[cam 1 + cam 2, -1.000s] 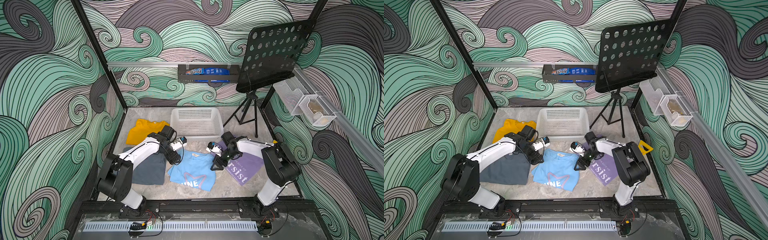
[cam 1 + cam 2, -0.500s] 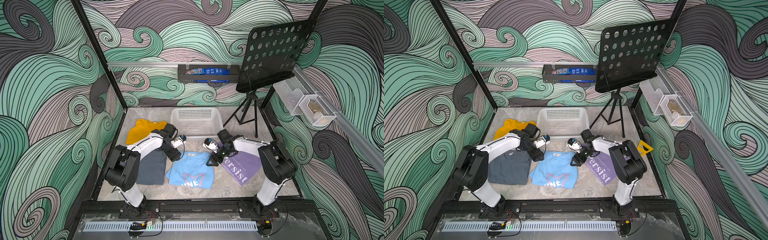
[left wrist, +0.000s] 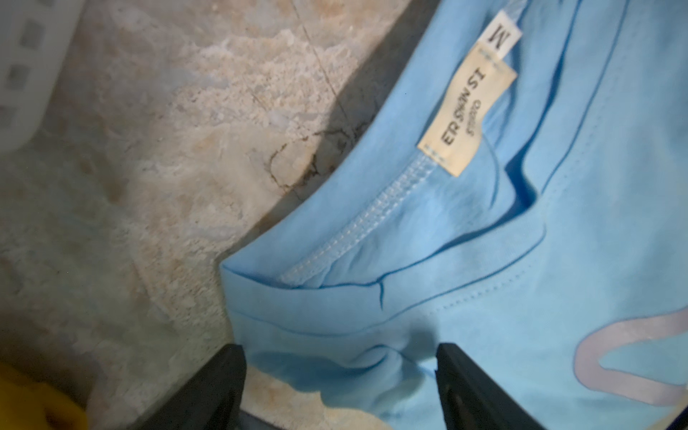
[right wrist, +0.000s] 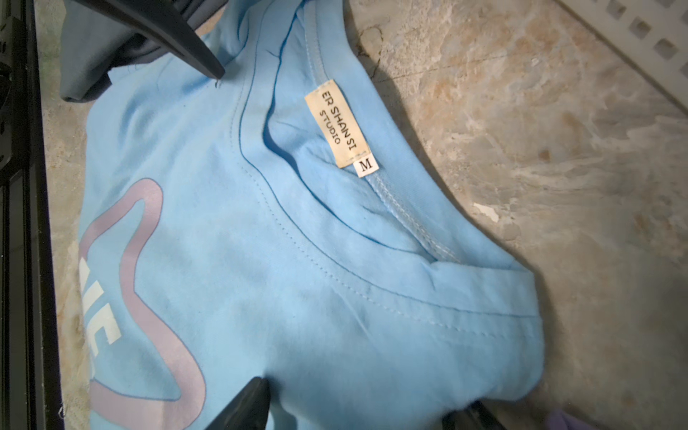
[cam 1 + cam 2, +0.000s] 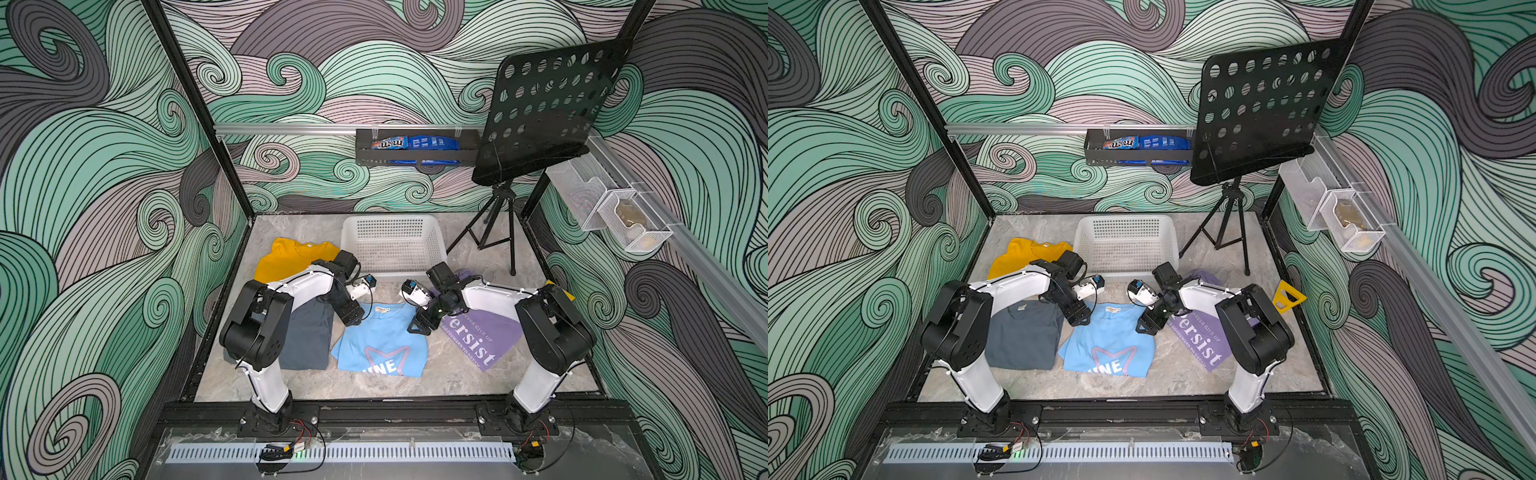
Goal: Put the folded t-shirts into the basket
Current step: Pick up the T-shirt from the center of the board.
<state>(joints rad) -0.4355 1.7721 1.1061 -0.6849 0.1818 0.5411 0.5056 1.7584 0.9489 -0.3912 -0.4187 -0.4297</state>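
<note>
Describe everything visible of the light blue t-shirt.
The light blue t-shirt is soft cotton-like cloth, folded, lying flat on the marble-look tabletop between the grey t-shirt and the lavender t-shirt, collar toward the basket. A cream neck label reads ER SHAN SI STUDIO, size M; the chest carries a lavender star outline and white letters. The left pincer and right pincer, both open, straddle its shoulder corners.
</note>
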